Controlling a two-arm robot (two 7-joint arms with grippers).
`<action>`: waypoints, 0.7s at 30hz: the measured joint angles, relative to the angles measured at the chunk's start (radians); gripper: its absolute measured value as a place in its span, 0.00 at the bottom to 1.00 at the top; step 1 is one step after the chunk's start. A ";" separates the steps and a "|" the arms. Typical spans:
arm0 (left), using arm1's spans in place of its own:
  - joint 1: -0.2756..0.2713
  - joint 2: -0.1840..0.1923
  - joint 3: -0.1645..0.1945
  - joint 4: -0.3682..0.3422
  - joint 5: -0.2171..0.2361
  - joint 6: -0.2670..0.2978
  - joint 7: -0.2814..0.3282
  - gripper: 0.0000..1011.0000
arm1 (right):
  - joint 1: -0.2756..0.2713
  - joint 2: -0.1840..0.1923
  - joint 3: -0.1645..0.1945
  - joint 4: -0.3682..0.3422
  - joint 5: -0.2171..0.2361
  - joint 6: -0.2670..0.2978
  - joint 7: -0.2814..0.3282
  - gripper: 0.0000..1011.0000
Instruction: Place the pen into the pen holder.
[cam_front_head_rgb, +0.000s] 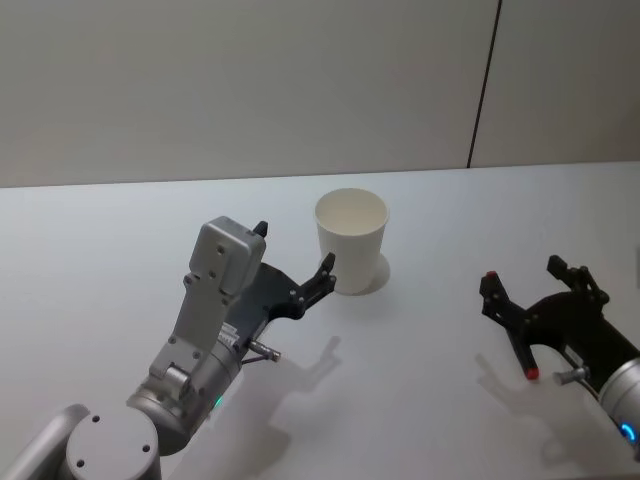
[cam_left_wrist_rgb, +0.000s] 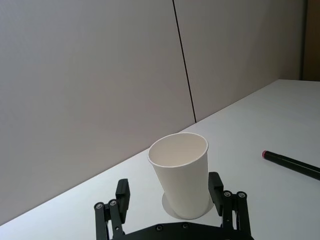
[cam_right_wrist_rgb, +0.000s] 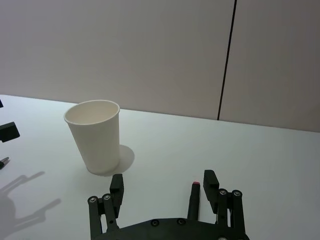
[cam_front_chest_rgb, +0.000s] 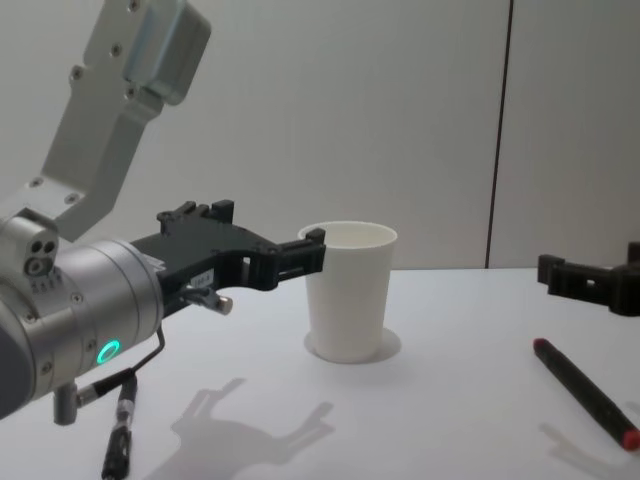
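The pen holder (cam_front_head_rgb: 351, 240), a plain white paper cup, stands upright on the white table (cam_front_head_rgb: 120, 260) a little above the middle of the head view. The left gripper (cam_front_head_rgb: 293, 250) reaches in from the lower left with its fingers spread. In the left wrist view the cup sits between the two fingers (cam_left_wrist_rgb: 122, 192), one just beside its wall and the other clearly apart from it, so the gripper (cam_left_wrist_rgb: 169, 190) is not clamped. In the chest view one fingertip of this gripper (cam_front_chest_rgb: 313, 242) is level with the cup's rim, at its left side.

The pen (cam_front_chest_rgb: 583, 392) lies flat on the table at the lower right of the chest view, black with a red tip, well apart from the cup. The right gripper (cam_front_chest_rgb: 585, 280) hangs above it, released and gripping nothing. In the right wrist view the pen (cam_right_wrist_rgb: 194, 201) shows between the parted fingers (cam_right_wrist_rgb: 210, 181), close to one of them. In the head view only part of the pen shows below that gripper (cam_front_head_rgb: 525, 275), at the lower right.
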 joint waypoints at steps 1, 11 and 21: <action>0.000 0.000 0.000 0.000 0.000 0.000 0.000 0.99 | 0.006 0.000 0.001 -0.002 0.002 0.021 0.006 0.99; 0.000 0.000 0.000 0.000 0.000 0.000 0.000 0.99 | 0.064 -0.001 0.015 -0.007 0.030 0.199 0.046 0.99; 0.000 0.000 0.000 0.000 0.000 0.000 0.000 0.99 | 0.141 -0.008 0.024 0.015 0.040 0.376 0.076 0.99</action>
